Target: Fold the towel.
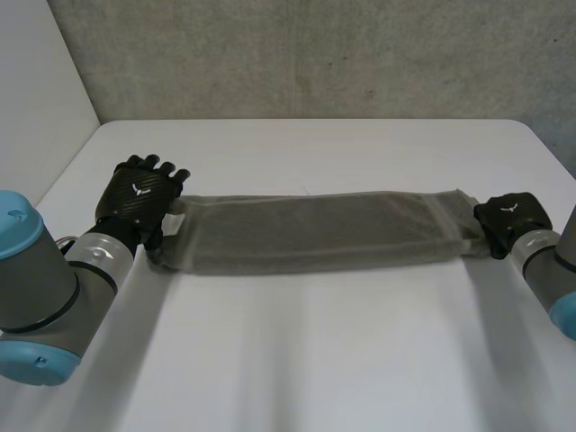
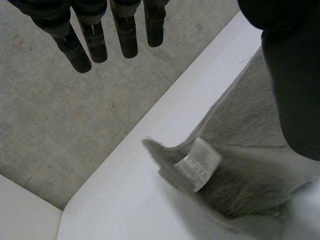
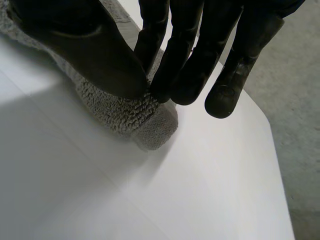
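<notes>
A grey towel [image 1: 315, 232], folded into a long narrow strip, lies across the white table [image 1: 315, 360] from left to right. My left hand [image 1: 139, 193] rests at the strip's left end with its fingers [image 2: 95, 40] straight and spread above the table edge. Its thumb hangs over the towel [image 2: 250, 175], where a white label [image 2: 199, 164] sticks up at the corner. My right hand [image 1: 508, 216] is at the strip's right end. In the right wrist view its thumb and fingers [image 3: 190, 60] pinch the end of the towel [image 3: 125, 112] between them.
A grey wall runs behind the table's far edge. A white wall stands beyond the table's left side, and grey concrete [image 3: 300, 100] lies past its right corner. Bare white tabletop stretches in front of and behind the strip.
</notes>
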Controlling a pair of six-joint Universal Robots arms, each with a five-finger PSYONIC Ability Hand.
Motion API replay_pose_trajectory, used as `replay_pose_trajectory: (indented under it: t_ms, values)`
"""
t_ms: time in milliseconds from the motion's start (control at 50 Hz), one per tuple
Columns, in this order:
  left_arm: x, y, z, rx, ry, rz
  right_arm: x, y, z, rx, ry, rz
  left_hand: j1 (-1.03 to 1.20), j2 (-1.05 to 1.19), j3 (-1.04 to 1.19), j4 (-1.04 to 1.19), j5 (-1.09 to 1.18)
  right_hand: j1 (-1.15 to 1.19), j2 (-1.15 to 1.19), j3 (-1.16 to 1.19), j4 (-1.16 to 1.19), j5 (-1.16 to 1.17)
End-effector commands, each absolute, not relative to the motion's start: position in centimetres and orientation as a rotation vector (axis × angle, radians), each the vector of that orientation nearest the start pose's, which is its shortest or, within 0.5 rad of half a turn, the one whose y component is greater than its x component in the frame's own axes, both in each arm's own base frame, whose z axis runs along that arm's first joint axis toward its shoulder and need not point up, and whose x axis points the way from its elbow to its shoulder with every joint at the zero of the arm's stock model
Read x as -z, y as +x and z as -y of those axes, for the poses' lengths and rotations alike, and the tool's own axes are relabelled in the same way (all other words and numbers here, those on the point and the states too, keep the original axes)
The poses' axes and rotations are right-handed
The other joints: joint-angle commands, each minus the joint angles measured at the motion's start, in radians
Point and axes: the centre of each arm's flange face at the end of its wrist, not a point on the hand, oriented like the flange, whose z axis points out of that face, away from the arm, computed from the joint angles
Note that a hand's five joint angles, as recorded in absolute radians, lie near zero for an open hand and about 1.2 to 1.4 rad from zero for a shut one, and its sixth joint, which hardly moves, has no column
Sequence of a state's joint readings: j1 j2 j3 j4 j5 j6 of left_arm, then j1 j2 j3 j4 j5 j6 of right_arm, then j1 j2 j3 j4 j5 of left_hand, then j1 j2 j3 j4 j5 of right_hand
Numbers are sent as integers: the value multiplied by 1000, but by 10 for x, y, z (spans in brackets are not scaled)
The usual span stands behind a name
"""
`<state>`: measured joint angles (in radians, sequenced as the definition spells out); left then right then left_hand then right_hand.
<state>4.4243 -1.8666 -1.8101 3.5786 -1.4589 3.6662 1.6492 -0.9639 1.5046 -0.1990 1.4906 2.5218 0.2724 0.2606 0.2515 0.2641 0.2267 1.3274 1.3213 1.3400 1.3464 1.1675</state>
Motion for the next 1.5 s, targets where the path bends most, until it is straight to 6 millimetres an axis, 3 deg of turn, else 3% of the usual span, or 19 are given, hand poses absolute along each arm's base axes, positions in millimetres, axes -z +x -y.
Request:
replay_pose_trajectory:
  t_ms: [20, 140, 240, 360, 420, 440, 460, 520, 540, 580, 640, 680, 740, 920, 1120, 1340, 1360, 1400, 1500]
  values:
    - [-183, -230, 284, 2058, 995, -2036, -126, 140, 380, 1915, -1021, -2685, -74, -62, -53, -65, -202, 69, 75, 56, 50, 54]
    - [-183, -229, 284, 2054, 990, -2038, -131, 124, 388, 1954, -1041, -2733, -74, -62, -53, -65, -202, 69, 75, 56, 50, 54]
    - [-189, -224, 283, 2063, 971, -2025, -149, 77, 411, 2067, -1017, -2855, -76, -65, -56, -68, -205, 69, 75, 56, 50, 54]
    - [-197, -223, 285, 2087, 956, -1997, -169, 72, 421, 2172, -1097, -2877, -76, -65, -56, -68, -205, 69, 75, 56, 50, 54]
    - [-202, -224, 286, 2106, 948, -1979, -197, 103, 419, 2299, -1105, -2736, -79, -68, -59, -71, -208, 69, 75, 56, 50, 54]
    - [-205, -224, 287, 2116, 946, -1969, -214, 130, 413, 2375, -1101, -2607, -79, -68, -59, -71, -208, 69, 75, 56, 50, 54]
    - [-205, -224, 287, 2116, 946, -1969, -215, 131, 413, 2375, -1101, -2606, -79, -68, -59, -71, -208, 69, 75, 56, 50, 54]
    - [-212, -230, 288, 2160, 931, -1960, -243, 219, 378, 2445, -1165, -2243, -79, -68, -59, -71, -208, 69, 75, 56, 50, 54]
    - [-212, -230, 288, 2160, 930, -1960, -243, 219, 378, 2445, -1165, -2242, -79, -68, -59, -71, -208, 69, 75, 56, 50, 54]
    - [-215, -233, 288, 2192, 912, -1977, -242, 277, 341, 2394, -1282, -2047, -79, -68, -59, -71, -208, 69, 75, 56, 50, 54]
    - [-217, -237, 285, 2215, 907, -1992, -233, 305, 320, 2340, -1353, -1959, -77, -65, -56, -68, -205, 69, 75, 56, 50, 54]
    - [-217, -239, 283, 2219, 905, -2001, -200, 358, 265, 2161, -1516, -1798, -76, -65, -56, -68, -205, 69, 75, 56, 50, 54]
    - [-214, -244, 278, 2221, 927, -2011, -180, 376, 234, 2054, -1594, -1733, -76, -65, -56, -68, -205, 69, 75, 56, 50, 54]
    - [-213, -249, 275, 2229, 949, -2014, -163, 390, 197, 1925, -1649, -1601, -74, -62, -53, -65, -202, 69, 75, 56, 50, 54]
    - [-217, -259, 276, 2264, 964, -1988, -176, 398, 200, 1945, -1556, -1579, -74, -62, -53, -65, -202, 69, 75, 56, 50, 54]
    - [-222, -264, 275, 2279, 928, -1980, -155, 405, 189, 1787, -1551, -1564, -76, -65, -56, -68, -205, 69, 75, 56, 50, 54]
    - [-222, -266, 273, 2286, 929, -1987, -153, 403, 192, 1790, -1542, -1588, -76, -65, -56, -68, -205, -70, -64, -82, -89, -84]
    - [-222, -272, 268, 2314, 940, -2014, -156, 396, 200, 1834, -1514, -1663, -71, -59, -50, -62, -199, -1126, -1120, -1139, -1145, -1141]
    - [-221, -283, 258, 2356, 967, -2054, -173, 375, 218, 1957, -1425, -1823, 32, 43, 53, 40, -97, -1122, -1116, -1135, -1141, -1137]
